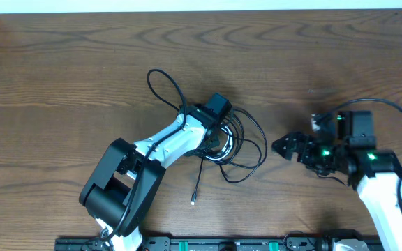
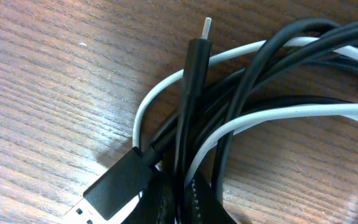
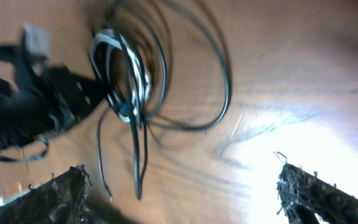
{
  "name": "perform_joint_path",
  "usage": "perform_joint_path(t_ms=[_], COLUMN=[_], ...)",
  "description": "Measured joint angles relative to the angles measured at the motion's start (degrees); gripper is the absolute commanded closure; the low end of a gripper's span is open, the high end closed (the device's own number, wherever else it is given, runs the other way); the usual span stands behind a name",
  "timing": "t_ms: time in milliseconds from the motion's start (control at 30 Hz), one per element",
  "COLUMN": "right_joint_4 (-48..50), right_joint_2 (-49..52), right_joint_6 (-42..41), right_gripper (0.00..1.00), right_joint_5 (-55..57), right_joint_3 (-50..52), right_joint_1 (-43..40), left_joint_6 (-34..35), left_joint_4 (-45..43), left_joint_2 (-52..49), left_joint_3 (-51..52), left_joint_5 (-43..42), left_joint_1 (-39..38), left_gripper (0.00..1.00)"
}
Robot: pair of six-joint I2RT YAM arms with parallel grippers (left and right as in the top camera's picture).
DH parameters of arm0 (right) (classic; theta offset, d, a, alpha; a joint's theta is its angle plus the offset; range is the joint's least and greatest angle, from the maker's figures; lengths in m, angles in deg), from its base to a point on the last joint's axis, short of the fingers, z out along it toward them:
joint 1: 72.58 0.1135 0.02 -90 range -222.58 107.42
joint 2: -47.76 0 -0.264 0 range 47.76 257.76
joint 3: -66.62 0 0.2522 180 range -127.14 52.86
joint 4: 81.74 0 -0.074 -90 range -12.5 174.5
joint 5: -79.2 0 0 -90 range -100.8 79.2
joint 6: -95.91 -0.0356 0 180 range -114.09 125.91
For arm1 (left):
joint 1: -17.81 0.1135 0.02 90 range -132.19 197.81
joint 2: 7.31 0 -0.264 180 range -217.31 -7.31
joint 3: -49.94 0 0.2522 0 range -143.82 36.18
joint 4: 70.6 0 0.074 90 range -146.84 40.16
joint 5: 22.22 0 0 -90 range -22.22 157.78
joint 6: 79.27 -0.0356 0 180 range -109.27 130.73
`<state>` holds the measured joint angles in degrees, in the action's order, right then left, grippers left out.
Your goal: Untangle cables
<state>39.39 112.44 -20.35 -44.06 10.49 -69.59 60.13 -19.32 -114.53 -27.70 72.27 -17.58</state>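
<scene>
The cables point(image 1: 239, 143) lie as a tangle of thin black loops and a white cord in the middle of the table. One black tail ends at a small plug point(image 1: 194, 201). My left gripper point(image 1: 213, 134) points down into the tangle. In the left wrist view it point(image 2: 182, 208) is shut on a few black strands of the cables point(image 2: 247, 118), beside a black USB plug point(image 2: 117, 185). My right gripper point(image 1: 282, 146) hovers to the right of the tangle, open and holding nothing. Its view shows the cables point(image 3: 132, 93) ahead of the wide-apart fingertips point(image 3: 64, 193).
The wooden table point(image 1: 61, 84) stretches around the tangle. A white wall edge point(image 1: 187, 5) runs along the far side. The arm bases and a black rail point(image 1: 208, 244) line the front edge. My left arm point(image 3: 30, 112) crosses the left of the right wrist view.
</scene>
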Motion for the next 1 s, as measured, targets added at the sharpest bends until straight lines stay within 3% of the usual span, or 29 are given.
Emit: perform_joint_path(t_ms=[367,700,1000], right_joint_4=[1.90,7.34,10.71], right_joint_2=[12.50,15.72,15.72], right_joint_6=[0.28,-0.26,-5.18], right_gripper=[0.11,0.25,0.46], right_joint_5=[-3.54,-4.24,-3.52], right_joint_3=[0.00,0.02,0.00], right_joint_1=[12.92,24.06,28.76], left_joint_6=[0.00,0.00,0.00], left_joint_4=[0.00,0.00,0.00], left_joint_2=[0.00,0.00,0.00], left_joint_3=[0.00,0.00,0.00], left_joint_5=[0.02,0.02,0.07], left_joint_1=[0.00,0.00,0.00], left_gripper=[0.92,0.92,0.92])
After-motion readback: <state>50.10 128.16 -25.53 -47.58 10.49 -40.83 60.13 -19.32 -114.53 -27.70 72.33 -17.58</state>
